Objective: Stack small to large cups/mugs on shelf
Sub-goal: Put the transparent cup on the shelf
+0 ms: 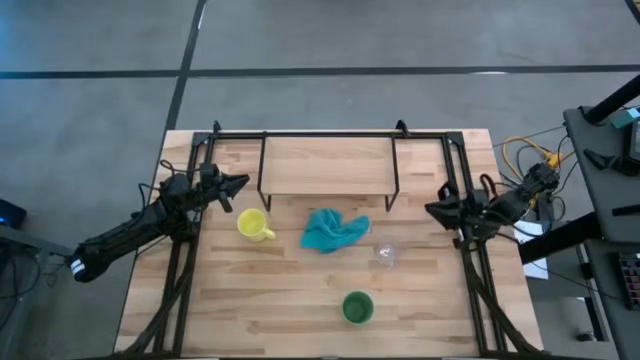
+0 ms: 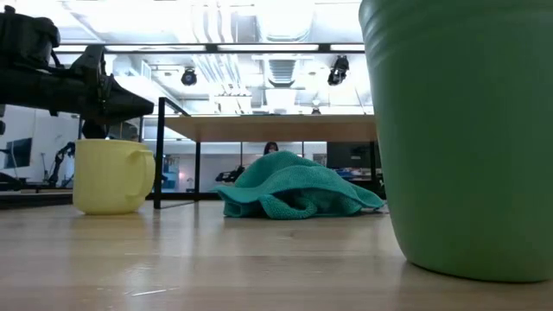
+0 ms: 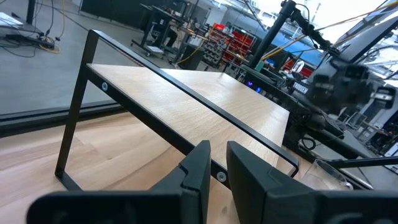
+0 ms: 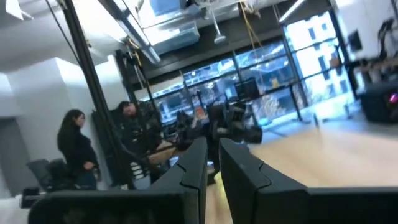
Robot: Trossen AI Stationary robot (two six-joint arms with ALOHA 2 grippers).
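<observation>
The yellow mug [image 1: 253, 224] [image 2: 108, 177] stands upright on the table, left of the crumpled teal cloth [image 1: 333, 231] [image 2: 294, 186]. The small clear glass cup [image 1: 386, 253] stands right of the cloth; the green cup hides it in the low view. The green cup [image 1: 357, 307] [image 2: 462, 130] stands upright near the table's near edge. The light-wood shelf [image 1: 327, 165] [image 3: 205, 99] stands on black legs at the far side. My left gripper [image 1: 238, 185] [image 3: 217, 163] hovers shut above the table, left of the shelf and just beyond the mug. My right gripper [image 1: 432, 210] [image 4: 211, 155] hovers shut at the shelf's right.
Black frame rails [image 1: 185, 260] run along the table's left and right sides [image 1: 478, 280]. Cables and equipment [image 1: 530, 160] lie off the table's right edge. People [image 4: 78, 149] stand in the room beyond. Bare wood [image 1: 270, 290] lies between the mug and the green cup.
</observation>
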